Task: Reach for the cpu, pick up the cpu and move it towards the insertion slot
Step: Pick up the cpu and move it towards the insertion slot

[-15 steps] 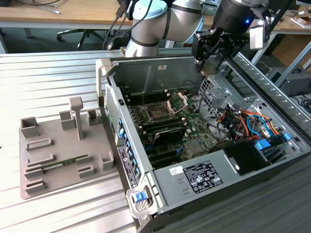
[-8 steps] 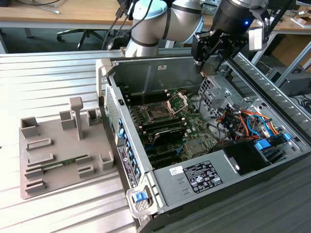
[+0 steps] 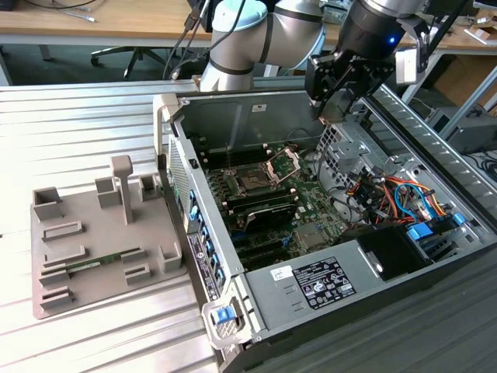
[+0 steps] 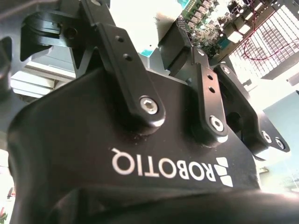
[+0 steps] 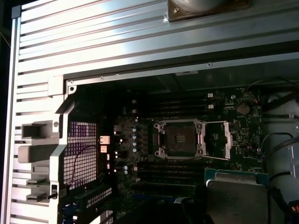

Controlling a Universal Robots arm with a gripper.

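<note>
Above the far wall of the open computer case (image 3: pixel 233 233), in the exterior view, the gripper (image 3: pixel 330 105) hangs at the end of the grey arm (image 3: pixel 264 35), well apart from the insertion slot (image 3: pixel 252 183). The slot sits on the green board (image 3: pixel 311 202) with its metal frame (image 3: pixel 283 163) swung up. The cpu can be made out at the gripper from this side. The case lies on a ribbed metal table (image 3: pixel 78 132). At the exterior view's left, a grey holder tray (image 3: pixel 54 299) stands beside the case with a thin green memory stick (image 3: pixel 101 263) lying in it. Orange and blue cables (image 3: pixel 388 194) are bunched at the case's right end. Behind the table are a wooden desk (image 3: pixel 78 31) and the foot of an office chair (image 3: pixel 128 54). In the second wrist view the gripper (image 4: pixel 184 44) is seen from behind its black body. Its two linkages draw in toward each other, with bright circuit board (image 4: pixel 210 23) beyond them. In the first wrist view the cpu (image 5: pixel 236 198) looms large and close to the camera, a pale metal square with a green rim. It hangs over the board, which fits with the gripper being clamped on it. The insertion slot (image 5: pixel 180 139) lies open below, near the cpu but clear of it, with the frame (image 5: pixel 226 140) folded out beside it. The case's perforated wall (image 5: pixel 79 154) and the ribbed table (image 5: pixel 117 37) lie beyond.
</note>
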